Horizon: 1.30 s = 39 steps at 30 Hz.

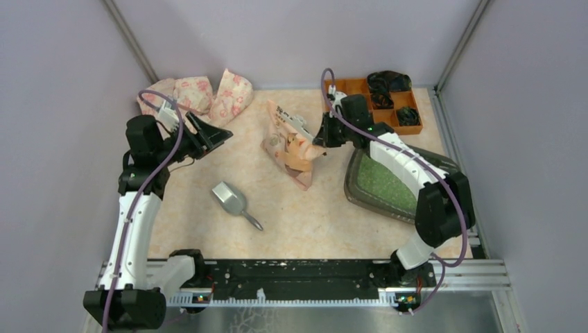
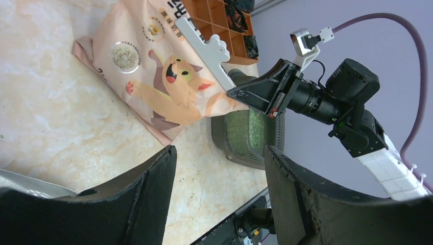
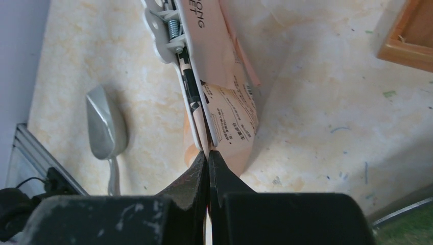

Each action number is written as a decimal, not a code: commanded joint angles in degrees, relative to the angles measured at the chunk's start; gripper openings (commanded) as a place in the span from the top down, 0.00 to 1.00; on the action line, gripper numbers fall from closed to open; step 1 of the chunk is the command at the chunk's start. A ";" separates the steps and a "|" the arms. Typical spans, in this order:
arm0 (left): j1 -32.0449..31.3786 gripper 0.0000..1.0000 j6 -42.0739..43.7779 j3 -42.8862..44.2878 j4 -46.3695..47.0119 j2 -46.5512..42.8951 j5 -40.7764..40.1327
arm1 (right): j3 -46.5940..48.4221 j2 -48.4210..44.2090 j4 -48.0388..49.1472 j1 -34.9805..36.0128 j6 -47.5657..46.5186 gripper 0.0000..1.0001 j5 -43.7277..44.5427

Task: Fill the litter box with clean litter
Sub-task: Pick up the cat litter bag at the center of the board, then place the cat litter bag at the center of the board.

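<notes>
Right fingers (image 3: 190,178) pinch one bag (image 3: 230,127); left fingers (image 2: 148,189) spread; one scoop (image 1: 230,198), maybe two pouches (image 1: 193,94).

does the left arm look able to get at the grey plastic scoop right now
Probably yes: the left pincer is open and empty, and the grey plastic scoop lies in the open near it, with nothing between them.

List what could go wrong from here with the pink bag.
1. The right fingers pinch only a thin edge of the pink printed litter bag; it may slip or tear when lifted.
2. The white plastic clip appears to clamp the bag, possibly blocking pouring.
</notes>
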 commanded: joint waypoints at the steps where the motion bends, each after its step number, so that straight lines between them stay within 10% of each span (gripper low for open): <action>1: 0.37 0.30 -0.76 -1.43 3.47 -0.35 0.96 | 1.13 0.64 13.00 1.98 7.19 1.00 -2.89; 23: 0.36 0.30 -4.30 -7.38 13.83 4.97 3.91 | -23.79 -19.96 30.56 10.78 30.89 0.99 6.51; 29: 0.37 0.30 -3.37 -7.36 13.53 5.00 4.05 | -12.51 -21.40 10.60 10.74 17.37 0.63 8.80; 39: 0.37 0.30 -3.05 -7.03 14.00 5.19 4.31 | -8.92 -32.88 -12.46 -2.94 5.22 0.50 31.01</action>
